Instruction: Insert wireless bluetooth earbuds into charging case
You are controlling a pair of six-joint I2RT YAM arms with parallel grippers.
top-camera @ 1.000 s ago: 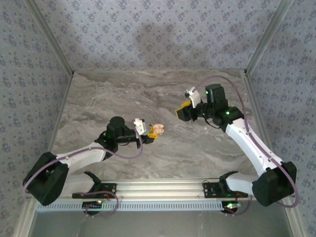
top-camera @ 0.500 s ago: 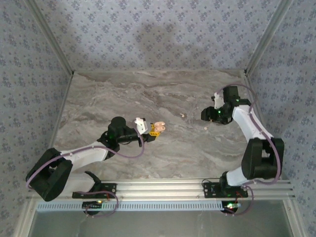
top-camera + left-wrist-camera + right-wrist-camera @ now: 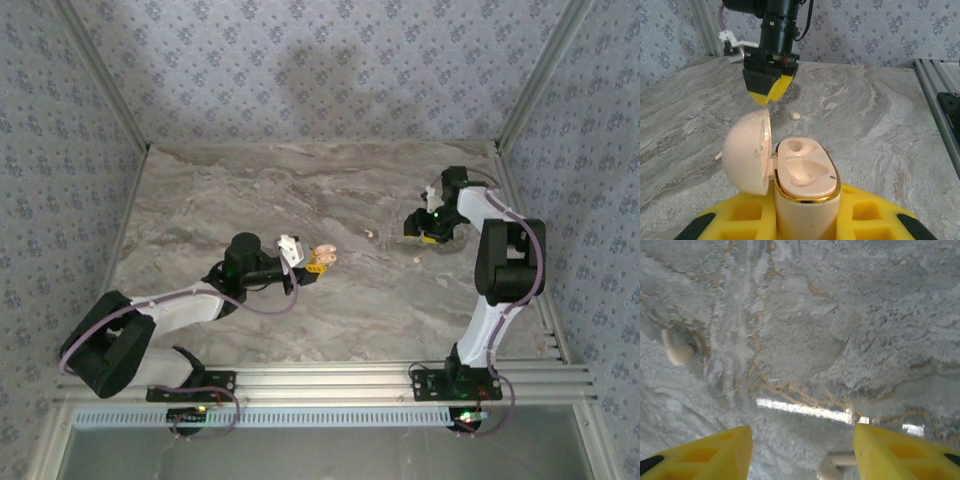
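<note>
Left gripper [image 3: 308, 264] was clamped on the base of the charging case [image 3: 805, 195], which stood upright between its yellow fingers [image 3: 867, 220] with the lid [image 3: 746, 152] swung open and both moulded sockets bare. Beyond the case, the right gripper [image 3: 426, 236] hung low over the marble table [image 3: 250, 190], its jaws apart with nothing between them. One earbud [image 3: 371, 234] lay on the table between the case and the right gripper, clear of both. A second earbud [image 3: 418, 259] lay farther from the case, just beside the right gripper, on the table and clear of the fingertips
</note>
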